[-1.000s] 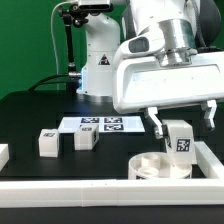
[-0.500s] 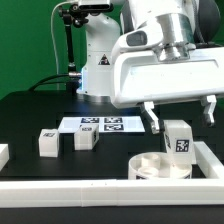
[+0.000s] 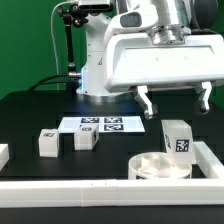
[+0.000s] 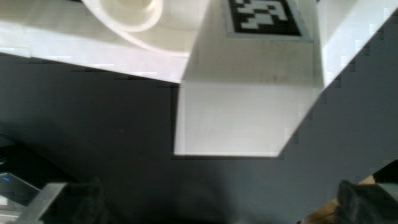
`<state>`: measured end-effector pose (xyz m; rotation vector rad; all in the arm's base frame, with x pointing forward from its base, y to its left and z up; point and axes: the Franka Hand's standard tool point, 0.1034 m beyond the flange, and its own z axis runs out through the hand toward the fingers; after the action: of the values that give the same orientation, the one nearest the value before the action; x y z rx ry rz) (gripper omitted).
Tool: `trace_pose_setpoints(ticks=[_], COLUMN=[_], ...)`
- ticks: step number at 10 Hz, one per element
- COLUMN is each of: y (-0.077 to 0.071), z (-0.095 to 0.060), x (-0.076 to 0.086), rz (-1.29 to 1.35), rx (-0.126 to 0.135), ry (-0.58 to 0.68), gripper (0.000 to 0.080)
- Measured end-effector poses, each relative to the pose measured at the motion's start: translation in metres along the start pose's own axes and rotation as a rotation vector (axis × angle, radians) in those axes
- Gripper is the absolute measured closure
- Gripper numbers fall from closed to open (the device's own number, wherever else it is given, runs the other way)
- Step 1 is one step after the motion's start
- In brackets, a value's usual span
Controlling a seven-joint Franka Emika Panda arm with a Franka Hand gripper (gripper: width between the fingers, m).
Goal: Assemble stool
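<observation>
The white round seat disc [image 3: 158, 166] lies at the front of the exterior view's right. One blocky white leg [image 3: 178, 138] with a square tag stands upright on it. My gripper [image 3: 175, 100] hangs open and empty just above that leg, its fingers spread wider than the leg and clear of it. In the wrist view the leg [image 4: 249, 95] runs up to the seat disc [image 4: 134, 20], and my gripper [image 4: 214, 203] shows only as dark fingertips [image 4: 370, 200] at the corners. Two more legs [image 3: 47, 142] [image 3: 85, 138] stand loose on the table at the exterior view's left.
The marker board [image 3: 100, 125] lies behind the loose legs. A long white border rail [image 3: 90, 190] runs along the front and up the exterior view's right side [image 3: 212, 160]. Another white piece [image 3: 3, 153] shows at the left edge. The robot base [image 3: 100, 70] stands behind.
My gripper has risen straight up from around the top of the upright leg. The leg stays standing on the seat disc. Nothing else moved.
</observation>
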<state>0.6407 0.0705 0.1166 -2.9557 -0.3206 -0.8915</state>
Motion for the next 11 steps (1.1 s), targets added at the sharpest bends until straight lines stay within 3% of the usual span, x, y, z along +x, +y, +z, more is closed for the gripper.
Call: trace_pose_setpoints(ticks=[4, 5, 9, 11], y=[0.001, -0.006, -0.016, -0.017], z=[0.003, 0.003, 0.001, 0.003], x=[-0.006, -0.009, -0.014, -0.010], rz=[-0.015, -0.014, -0.003, -0.004], rx=[0.017, 0.050, 0.132, 0.134], ry=[-0.067, -0.166, -0.418, -0.416], gripper=[0.0150, 0.0150, 0.0150, 0.0150])
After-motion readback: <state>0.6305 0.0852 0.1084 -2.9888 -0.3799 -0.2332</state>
